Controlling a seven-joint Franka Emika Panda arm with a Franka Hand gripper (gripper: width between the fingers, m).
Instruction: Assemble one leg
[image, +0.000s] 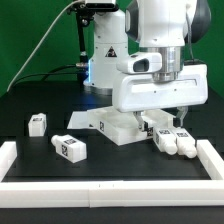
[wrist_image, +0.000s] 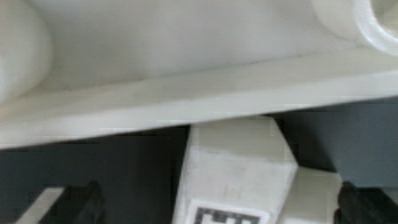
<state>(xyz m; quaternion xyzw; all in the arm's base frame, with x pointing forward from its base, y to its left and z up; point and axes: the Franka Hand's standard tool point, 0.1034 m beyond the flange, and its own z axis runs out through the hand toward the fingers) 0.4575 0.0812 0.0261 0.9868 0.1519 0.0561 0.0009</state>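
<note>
The black table (image: 30, 100) is fenced by a low white rim (image: 110, 190) along the left, front and right edges of the exterior view. Left of centre there is plenty of bare table, with only two loose pegs lying there, one (image: 38, 123) at mid-left and another (image: 70, 147) nearer the front rim. The right side is tighter: a pair of pegs (image: 174, 141) lies lower right, close to the right rim wall and just beside the flat panel (image: 112, 128) at centre.

The arm (image: 160, 30) comes straight down from the top right, its broad white wrist housing level and low over the panel's right edge. The gripper (image: 166, 120) hangs just above the pair of pegs.

In the wrist view the leg (wrist_image: 235, 160) lies right under the camera, its tag at the frame's lower edge and a big white surface beyond it. I cannot tell which peg of the pair it is. The jaws are parted.
</note>
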